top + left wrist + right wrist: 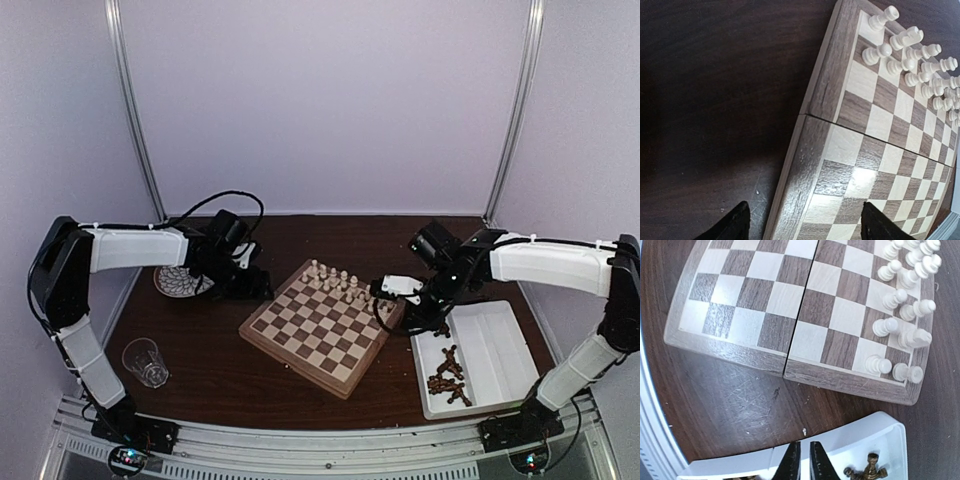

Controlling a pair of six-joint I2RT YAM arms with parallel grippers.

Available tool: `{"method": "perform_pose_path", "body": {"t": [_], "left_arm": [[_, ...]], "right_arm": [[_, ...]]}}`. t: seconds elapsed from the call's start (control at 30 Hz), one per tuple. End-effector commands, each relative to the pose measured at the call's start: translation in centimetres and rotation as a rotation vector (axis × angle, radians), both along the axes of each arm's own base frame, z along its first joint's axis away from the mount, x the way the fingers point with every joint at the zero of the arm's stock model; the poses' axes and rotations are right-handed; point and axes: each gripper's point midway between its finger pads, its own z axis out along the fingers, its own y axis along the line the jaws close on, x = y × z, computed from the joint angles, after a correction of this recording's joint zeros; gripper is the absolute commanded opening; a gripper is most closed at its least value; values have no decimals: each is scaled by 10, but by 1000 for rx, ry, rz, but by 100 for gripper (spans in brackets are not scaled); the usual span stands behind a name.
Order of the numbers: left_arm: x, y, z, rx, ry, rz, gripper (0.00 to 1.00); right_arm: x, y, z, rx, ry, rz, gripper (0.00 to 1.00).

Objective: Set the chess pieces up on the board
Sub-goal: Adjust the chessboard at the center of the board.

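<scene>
The square checkered wooden board [318, 332] is lying on the dark tabletop [215, 365], with cream-white chessmen [336, 279] standing along its far-right edge and dark brown chessmen [449, 378] lying in the white tray [500, 340]. The left tool [806, 221] is hovering spread. The right tool [804, 456] is hovering nearly pressed together, empty.

The left arm [130, 247] rises from its base, bends at the elbow and reaches inward with its white forearm nearly level, wrist dipped downward. The left pincer [802, 227] stands wide open, its two dark fingers [735, 225] well apart and holding nothing. The right arm [545, 262] mirrors it, forearm stretched inward and wrist angled down. The right pincer [805, 462] has its fingertips [791, 462] drawn nearly together, only a thin slit between them, with nothing gripped.
</scene>
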Motion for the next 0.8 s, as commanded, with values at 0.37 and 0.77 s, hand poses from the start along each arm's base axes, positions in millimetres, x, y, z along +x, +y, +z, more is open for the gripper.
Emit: {"method": "perform_pose_path", "body": {"t": [0.37,0.77], "left_arm": [[-8,10,-27,-124,58,29,79],[-37,4,-31,-220,83,-21,72]], "right_arm": [[19,17,-61,-292,-181,157,3],[51,16,-76,-351,-307,111,0]]}}
